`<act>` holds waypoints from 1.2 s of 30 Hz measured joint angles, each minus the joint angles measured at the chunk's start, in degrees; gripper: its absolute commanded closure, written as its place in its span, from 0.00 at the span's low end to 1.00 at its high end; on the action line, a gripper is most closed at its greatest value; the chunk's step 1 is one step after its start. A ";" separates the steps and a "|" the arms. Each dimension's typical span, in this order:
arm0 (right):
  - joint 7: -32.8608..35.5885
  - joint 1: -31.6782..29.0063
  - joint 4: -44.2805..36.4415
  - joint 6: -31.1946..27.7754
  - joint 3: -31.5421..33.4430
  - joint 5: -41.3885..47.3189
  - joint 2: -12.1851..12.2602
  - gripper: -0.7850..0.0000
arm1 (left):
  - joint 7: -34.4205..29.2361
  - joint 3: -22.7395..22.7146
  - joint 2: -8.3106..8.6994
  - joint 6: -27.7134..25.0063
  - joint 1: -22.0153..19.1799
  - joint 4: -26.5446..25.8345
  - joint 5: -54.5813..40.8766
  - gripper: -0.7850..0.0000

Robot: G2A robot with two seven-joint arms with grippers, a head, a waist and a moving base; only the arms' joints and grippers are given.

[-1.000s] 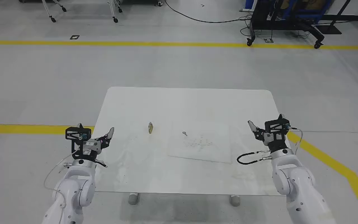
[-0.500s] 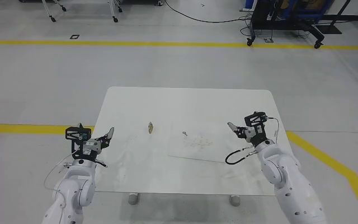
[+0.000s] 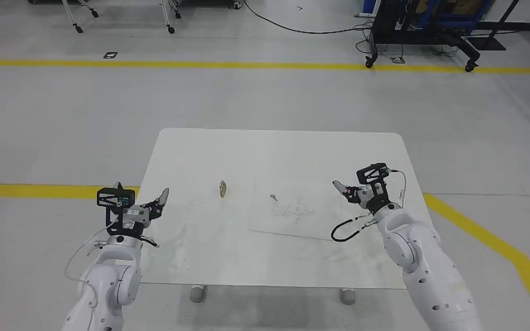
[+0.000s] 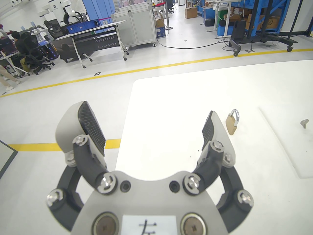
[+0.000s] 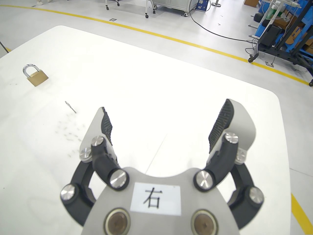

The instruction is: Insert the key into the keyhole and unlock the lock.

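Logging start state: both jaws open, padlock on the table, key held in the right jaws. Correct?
No. The key lies loose on the table, apart from the right jaws, which are open and empty; the right wrist view shows it. Both jaws being open and the padlock being on the table are right.

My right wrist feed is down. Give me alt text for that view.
The right gripper is open and empty over the white table. The key lies flat on the table ahead of it and off to one side. The brass padlock sits farther off, beyond the key.
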 measured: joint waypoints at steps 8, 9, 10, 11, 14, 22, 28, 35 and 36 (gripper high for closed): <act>4.22 9.28 10.06 -6.63 -8.29 1.49 -1.18 0.00 | 0.00 0.00 0.00 0.00 0.00 0.00 0.00 0.00; 4.40 11.04 11.81 -7.44 -9.85 2.14 -1.51 0.00 | 0.00 0.00 0.00 0.00 0.00 0.00 0.00 0.00; 4.34 12.25 13.13 -8.16 -10.92 2.69 -1.74 0.00 | 0.00 0.00 0.00 0.00 0.00 0.00 0.00 0.00; 4.17 13.35 14.43 -9.01 -11.91 3.32 -1.97 0.00 | 0.00 0.00 0.00 0.00 0.00 0.00 0.00 0.00; 3.61 16.24 18.26 -12.94 -14.58 6.07 -2.59 0.00 | 0.00 0.00 0.00 0.00 0.00 0.00 0.00 0.00; 1.52 21.46 27.10 -27.62 -18.89 12.27 -3.48 0.00 | 0.00 0.00 0.00 0.00 0.00 0.00 0.00 0.00; -0.11 25.82 32.43 -34.22 -22.68 7.54 -4.01 0.51 | 0.00 0.00 0.00 0.00 0.00 0.00 0.00 0.00; -4.98 30.01 36.12 -35.17 -27.60 -2.88 -4.81 0.61 | 0.00 0.00 0.00 0.00 0.00 0.00 0.00 0.00; -5.27 30.89 36.75 -34.91 -28.44 -4.53 -4.99 0.60 | 0.00 0.00 0.00 0.00 0.00 0.00 0.00 0.00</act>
